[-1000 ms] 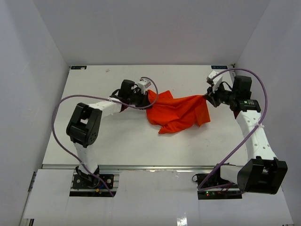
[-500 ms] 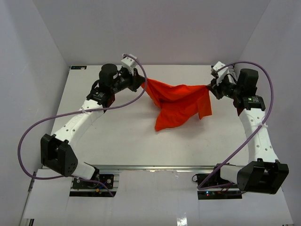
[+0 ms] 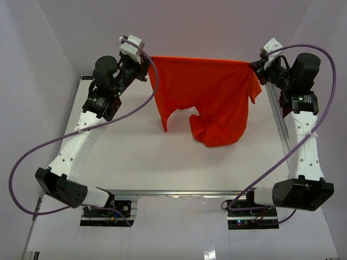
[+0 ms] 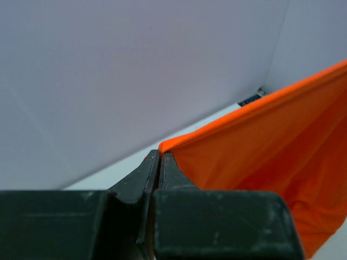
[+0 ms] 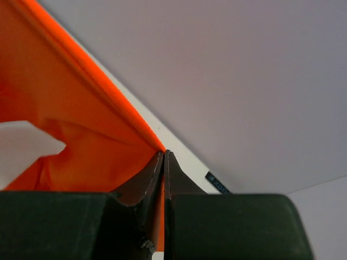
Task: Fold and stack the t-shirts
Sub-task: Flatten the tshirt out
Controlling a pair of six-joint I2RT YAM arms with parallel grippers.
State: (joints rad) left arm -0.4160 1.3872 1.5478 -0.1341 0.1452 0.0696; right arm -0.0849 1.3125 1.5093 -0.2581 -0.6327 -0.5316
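One white tabletop (image 3: 135, 157) is lying beneath everything. One orange-red t-shirt (image 3: 211, 92) is hanging spread above its far half, from ten o'clock to two o'clock, its lower edge bunching and hard to make out. Two pincers are clamping its top corners: the left pincer (image 3: 148, 61) and the right pincer (image 3: 252, 65).

No readable text; dark label (image 5: 218, 184) at table (image 3: 135, 157) corner, lettering apparently too small.
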